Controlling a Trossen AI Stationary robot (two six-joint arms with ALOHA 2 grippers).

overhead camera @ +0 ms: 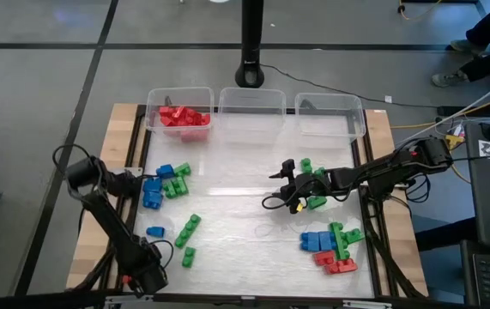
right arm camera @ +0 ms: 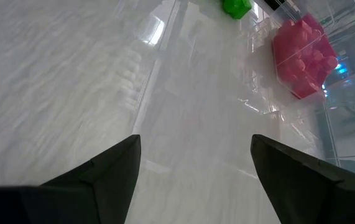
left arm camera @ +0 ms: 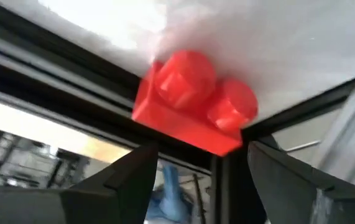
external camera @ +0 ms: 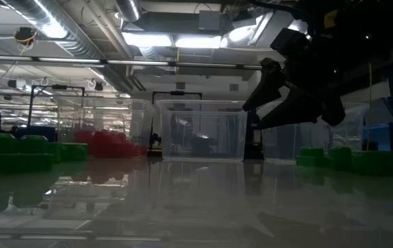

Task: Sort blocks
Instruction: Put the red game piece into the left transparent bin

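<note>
1. Right gripper hung over the middle of the table, its fingers spread wide and holding nothing; the right wrist view showed only bare white surface between them.
2. Just beside that gripper, toward the right edge, lay a few green blocks.
3. Nearer the front right corner sat a mixed heap of blue, green and red blocks.
4. Left gripper stood at the front left corner, well in front of a cluster of blue and green blocks; its fingers were parted, with a red brick just beyond the tips, not clamped.
5. More green blocks lay scattered at the front left.
6. Farthest off, three clear bins stood in a row; the left bin held red blocks.
</note>
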